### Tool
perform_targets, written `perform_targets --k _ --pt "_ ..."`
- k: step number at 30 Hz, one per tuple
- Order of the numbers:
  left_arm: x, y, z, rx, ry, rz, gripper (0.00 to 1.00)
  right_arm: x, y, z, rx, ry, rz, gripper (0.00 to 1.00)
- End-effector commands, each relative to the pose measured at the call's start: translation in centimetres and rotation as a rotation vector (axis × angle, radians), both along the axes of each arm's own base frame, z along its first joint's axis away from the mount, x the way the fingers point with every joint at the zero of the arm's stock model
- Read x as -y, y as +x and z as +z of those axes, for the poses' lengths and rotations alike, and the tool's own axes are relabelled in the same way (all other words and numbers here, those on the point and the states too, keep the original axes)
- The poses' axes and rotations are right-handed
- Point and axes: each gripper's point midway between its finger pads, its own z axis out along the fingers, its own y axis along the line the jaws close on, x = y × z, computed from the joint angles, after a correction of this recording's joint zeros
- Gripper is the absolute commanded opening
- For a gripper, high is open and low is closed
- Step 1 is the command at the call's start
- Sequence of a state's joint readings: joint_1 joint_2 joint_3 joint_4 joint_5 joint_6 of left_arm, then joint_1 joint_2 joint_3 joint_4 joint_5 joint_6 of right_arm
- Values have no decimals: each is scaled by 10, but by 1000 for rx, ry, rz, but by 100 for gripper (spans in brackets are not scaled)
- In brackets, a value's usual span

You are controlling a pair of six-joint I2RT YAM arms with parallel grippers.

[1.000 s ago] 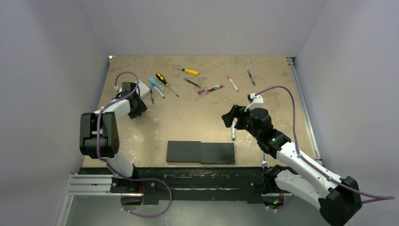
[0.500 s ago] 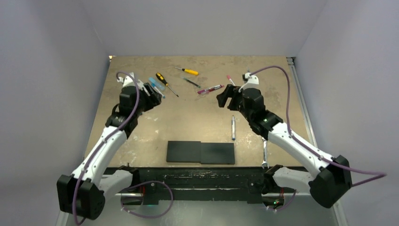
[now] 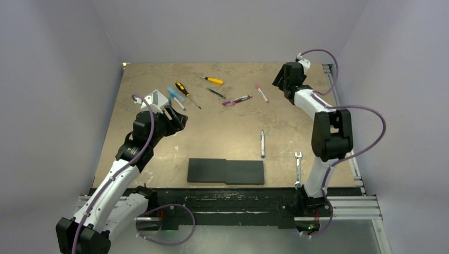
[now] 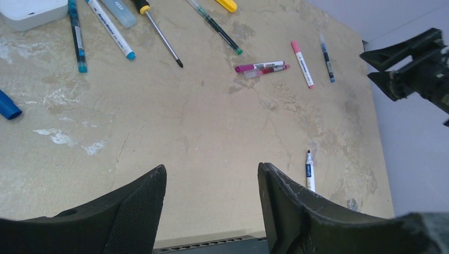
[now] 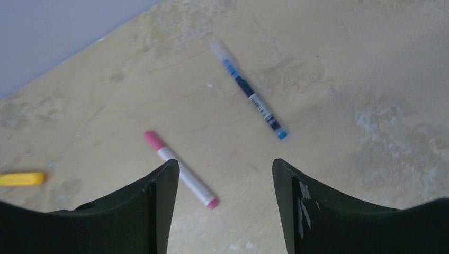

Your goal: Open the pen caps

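Fingers (image 5: 143, 211) of the right gripper (image 5: 223, 165) spread, empty, having swung from centre to upper right above the blue pen; left gripper (image 4: 212, 168) spread, empty, upper left. Next pick-up appears imminent.

matt surfaces, smooth plastic
we see a mottled table (image 4: 174, 132), matt and scuffed white below the left gripper (image 4: 210, 169), whose fingers (image 4: 140, 211) look matt and finely textured; ahead of the right gripper (image 5: 223, 164) the pink-capped pen (image 5: 182, 172) looks smooth plastic.

Blue cap (image 4: 8, 106) partly off-frame
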State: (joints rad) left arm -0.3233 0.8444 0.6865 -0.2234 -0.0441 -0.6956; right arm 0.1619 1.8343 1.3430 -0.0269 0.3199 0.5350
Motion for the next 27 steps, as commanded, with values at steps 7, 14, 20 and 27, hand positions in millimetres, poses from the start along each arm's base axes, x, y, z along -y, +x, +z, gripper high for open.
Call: perform_targets --k 7,14,20,27 --pt "1 -10 -19 -16 -6 -16 62 31 61 -30 -19 -126 67 68" --pt "5 -8 -32 -52 -25 -21 61 41 85 -50 -66 -172 83 67" --pt "0 -6 -36 -63 10 -1 60 43 93 -76 -118 -193 96 61" --pt "2 -5 -42 -71 2 -6 60 42 97 -97 -155 -200 106 56"
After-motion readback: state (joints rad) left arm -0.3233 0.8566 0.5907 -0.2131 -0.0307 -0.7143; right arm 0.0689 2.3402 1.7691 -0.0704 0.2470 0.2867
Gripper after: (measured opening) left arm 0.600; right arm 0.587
